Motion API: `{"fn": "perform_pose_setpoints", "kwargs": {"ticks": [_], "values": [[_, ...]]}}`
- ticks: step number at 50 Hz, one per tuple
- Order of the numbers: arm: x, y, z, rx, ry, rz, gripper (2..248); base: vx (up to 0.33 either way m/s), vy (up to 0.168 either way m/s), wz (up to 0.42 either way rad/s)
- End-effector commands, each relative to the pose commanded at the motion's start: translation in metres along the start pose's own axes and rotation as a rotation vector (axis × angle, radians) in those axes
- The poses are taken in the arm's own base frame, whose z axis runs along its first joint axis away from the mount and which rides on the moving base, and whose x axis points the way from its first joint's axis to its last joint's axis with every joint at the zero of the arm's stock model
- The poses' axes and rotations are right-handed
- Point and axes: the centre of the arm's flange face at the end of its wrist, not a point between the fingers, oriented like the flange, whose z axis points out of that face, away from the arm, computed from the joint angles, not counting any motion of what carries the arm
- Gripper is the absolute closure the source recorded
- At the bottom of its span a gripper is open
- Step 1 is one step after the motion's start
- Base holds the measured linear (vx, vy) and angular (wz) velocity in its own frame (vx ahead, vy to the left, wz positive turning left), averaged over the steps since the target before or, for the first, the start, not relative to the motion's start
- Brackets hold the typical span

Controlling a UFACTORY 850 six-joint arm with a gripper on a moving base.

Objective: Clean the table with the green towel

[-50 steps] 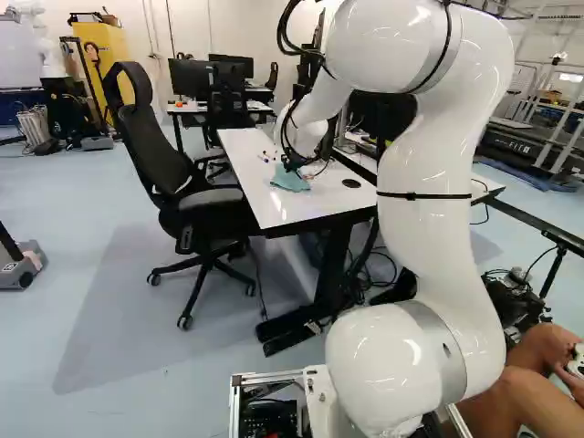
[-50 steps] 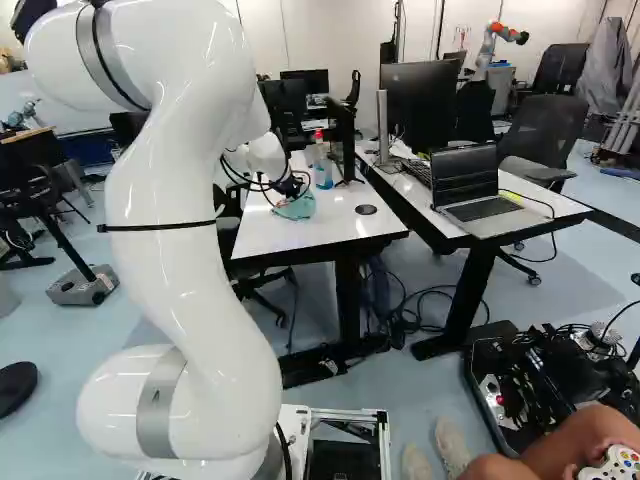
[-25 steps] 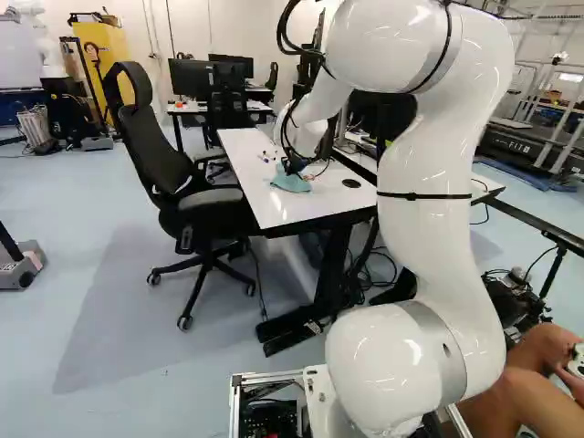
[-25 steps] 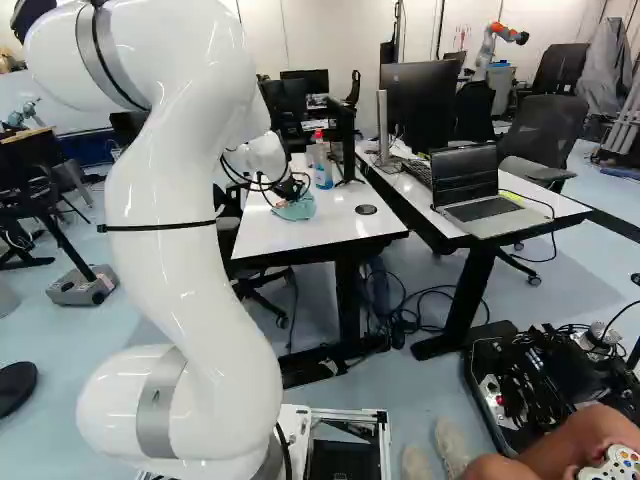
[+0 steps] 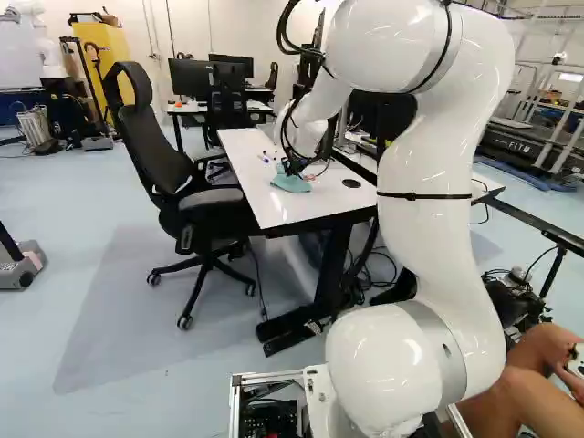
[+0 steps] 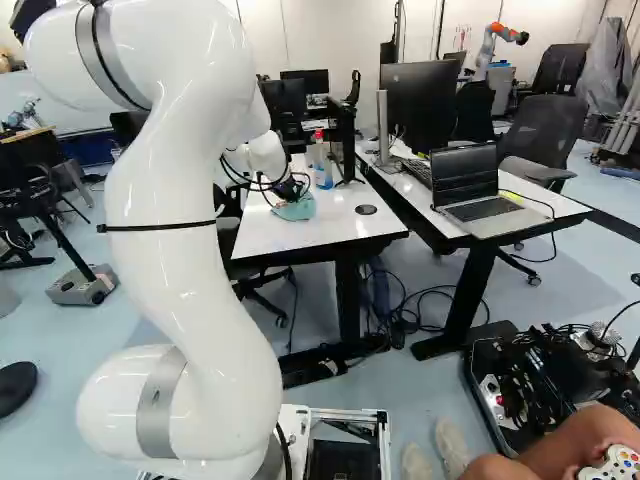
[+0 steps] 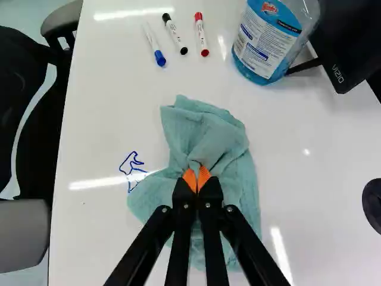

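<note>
Reaching out over the white tabletop [image 5: 251, 169] in the left base view, the arm [image 5: 401, 182] brings the gripper [image 5: 293, 167] down to the green towel [image 5: 290, 183], which lies crumpled on that surface. The chair [image 5: 151, 137] stands alongside the long edge, and a dark round disc [image 5: 351, 183] sits in the tabletop near the towel, on the side away from the chair.

In the right base view the arm rises at the left, and the towel shows below the wrist, with the spray bottle [image 6: 322, 170] beyond it. The neighbouring desk [image 6: 560, 208] carries an open laptop [image 6: 480, 190], a keyboard [image 6: 417, 172] and a large monitor [image 6: 420, 105].

In the wrist view the gripper is clamped on the towel: a gathered fold is caught between the orange pads [image 7: 203, 176], and the rest of the cloth spreads around and under the fingers, flat against the tabletop in places, rumpled in others. Just beside the towel, on the side facing the chair, is a blue drawn outline [image 7: 132, 170], partly crossed by glare. Ahead of the gripper, past the towel, lie three markers: the blue marker [image 7: 155, 47] nearest the chair, then the black marker [image 7: 175, 34], then the red marker [image 7: 202, 34]. The bottle of blue liquid stands beyond the red one, near a black screen [image 7: 351, 42].
</note>
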Motion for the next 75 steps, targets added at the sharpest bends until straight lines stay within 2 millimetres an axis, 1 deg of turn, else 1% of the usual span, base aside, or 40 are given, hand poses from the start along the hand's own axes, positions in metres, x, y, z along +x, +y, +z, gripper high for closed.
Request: {"fn": "perform_pose_setpoints", "kwargs": {"ticks": [21,31,45,75], "values": [[0.0,0.0,0.0,0.0,-0.004,0.0,227,0.0,0.0,0.0],[0.008,-0.006,0.008,0.006,0.005,-0.008,227,0.0,0.0,0.0],[0.019,-0.026,0.018,0.026,0.016,-0.032,227,0.0,0.0,0.0],[0.02,-0.079,0.02,0.077,0.021,-0.094,227,0.0,0.0,0.0]]}}
